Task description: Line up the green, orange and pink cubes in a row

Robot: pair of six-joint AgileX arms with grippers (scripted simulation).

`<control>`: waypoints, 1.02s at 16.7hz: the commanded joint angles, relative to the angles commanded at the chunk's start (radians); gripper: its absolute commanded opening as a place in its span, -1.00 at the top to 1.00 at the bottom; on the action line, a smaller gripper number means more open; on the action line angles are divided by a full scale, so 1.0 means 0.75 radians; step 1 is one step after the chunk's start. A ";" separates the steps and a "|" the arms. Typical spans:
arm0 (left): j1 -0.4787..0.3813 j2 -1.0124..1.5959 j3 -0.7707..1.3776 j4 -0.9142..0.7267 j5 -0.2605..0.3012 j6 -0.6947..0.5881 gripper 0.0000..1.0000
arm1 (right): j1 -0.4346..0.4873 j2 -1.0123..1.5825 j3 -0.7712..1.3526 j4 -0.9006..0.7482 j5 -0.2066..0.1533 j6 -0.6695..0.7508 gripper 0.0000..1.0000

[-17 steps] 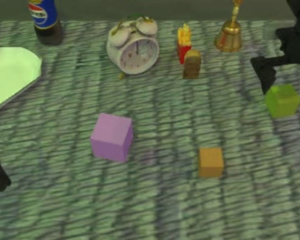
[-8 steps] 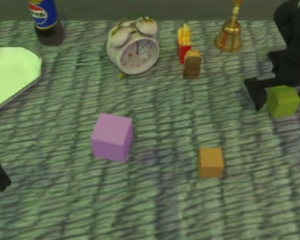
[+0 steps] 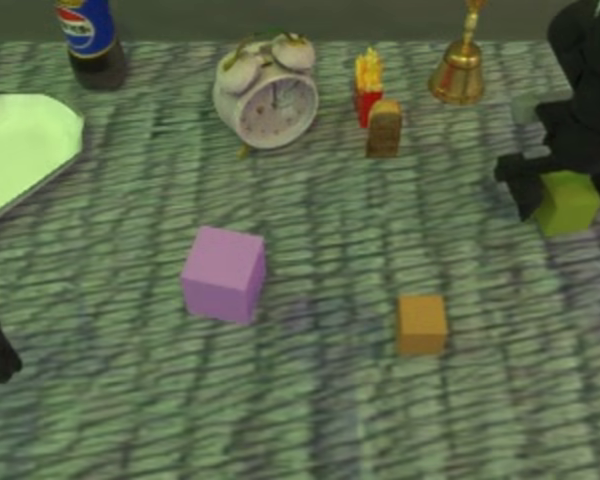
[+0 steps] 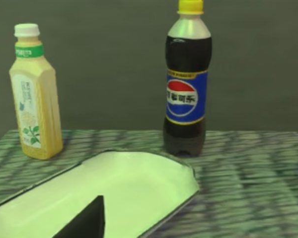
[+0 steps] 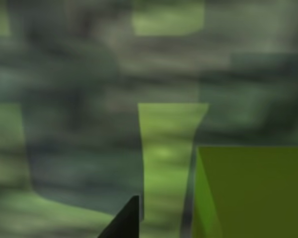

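At table's right edge | right tool (image 3: pixel 570 185) lower, straddling green cube (image 3: pixel 568 203) (fingers spread, not yet pinching)

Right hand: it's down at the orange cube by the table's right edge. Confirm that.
Wrong cube. The top view shows the right hand down at the green cube by the table's right edge; the orange cube sits alone nearer the middle.
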 joint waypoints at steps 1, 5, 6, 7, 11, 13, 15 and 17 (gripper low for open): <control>0.000 0.000 0.000 0.000 0.000 0.000 -1.00 | 0.000 0.000 0.000 0.000 0.000 0.000 0.21; 0.000 0.000 0.000 0.000 0.000 0.000 -1.00 | 0.000 0.000 0.000 0.000 0.000 0.000 0.81; 0.000 0.000 0.000 0.000 0.000 0.000 -1.00 | 0.000 0.000 0.000 0.000 0.000 0.000 0.96; 0.000 0.000 0.000 0.000 0.000 0.000 -1.00 | 0.000 0.000 0.000 0.000 0.000 0.000 1.00; 0.000 0.000 0.000 0.000 0.000 0.000 -1.00 | 0.000 0.000 0.000 0.000 0.000 0.000 1.00; 0.000 0.000 0.000 0.000 0.000 0.000 -1.00 | 0.000 0.000 0.000 0.000 0.000 0.000 1.00; 0.000 0.000 0.000 0.000 0.000 0.000 -1.00 | 0.001 -0.030 0.007 -0.008 -0.002 0.002 1.00; 0.000 0.000 0.000 0.000 0.000 0.000 -1.00 | 0.001 -0.033 0.025 -0.030 -0.003 0.003 1.00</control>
